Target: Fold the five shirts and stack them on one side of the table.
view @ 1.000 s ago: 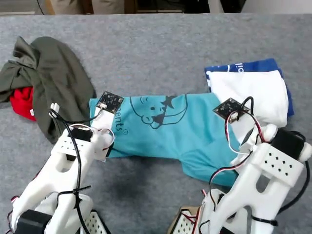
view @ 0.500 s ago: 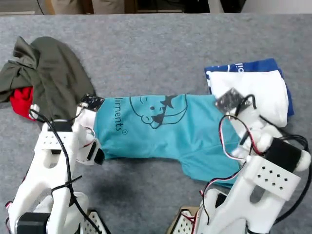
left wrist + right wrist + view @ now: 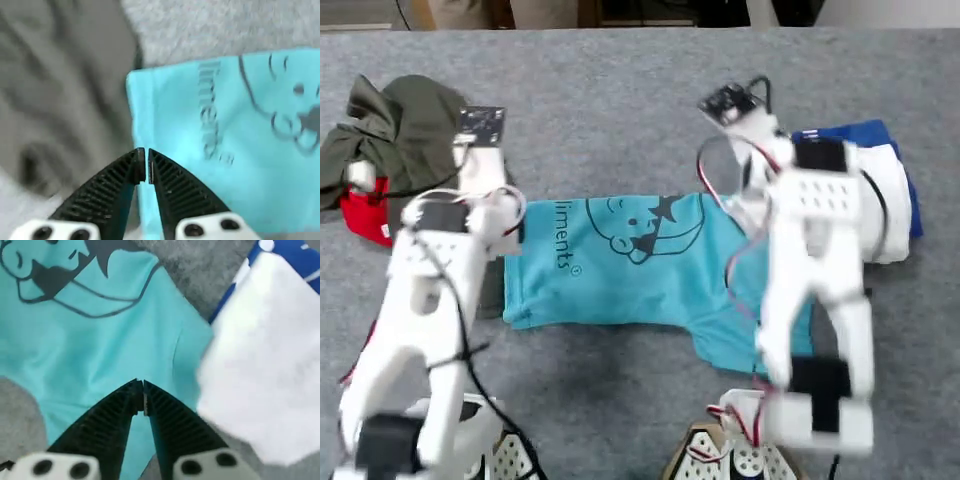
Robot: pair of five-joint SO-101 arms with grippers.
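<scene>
Nearest, teal shirt (image 3: 620, 265) with cartoon print, lying flat at the middle of the desk (image 3: 620, 100), one sleeve spilling toward the arm bases. Left end effector (image 3: 145, 165) clenched on nothing, poised above the teal shirt's edge next to the olive shirt (image 3: 410, 130). Right end effector (image 3: 141, 396) likewise clenched and empty, above the teal shirt's opposite end, just beside the white shirt (image 3: 260, 360). Farther off: white shirt folded atop blue shirt (image 3: 860, 133) at right; olive shirt crumpled over red shirt (image 3: 360, 215) at left.
</scene>
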